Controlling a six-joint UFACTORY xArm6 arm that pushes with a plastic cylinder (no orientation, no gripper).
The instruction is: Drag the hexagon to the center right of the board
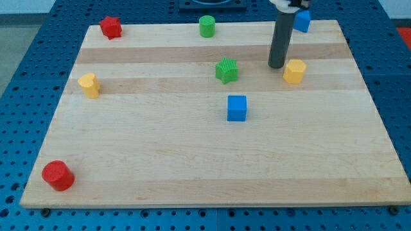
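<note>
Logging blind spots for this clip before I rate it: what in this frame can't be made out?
- Blue block at the view's top: partly hidden behind the rod, so its shape is unclear.
- Arm above the rod: cut off by the top edge.
- My tip and the yellow hexagon: they sit close, tip on the view's left, but contact cannot be told.
- Board: its bottom corners are cut off.

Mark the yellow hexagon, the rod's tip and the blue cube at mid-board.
yellow hexagon (295, 71): camera view, on its front face, right of my tip.
my tip (277, 66): camera view, the rod's very end.
blue cube (236, 109): camera view, on its front face.
</note>
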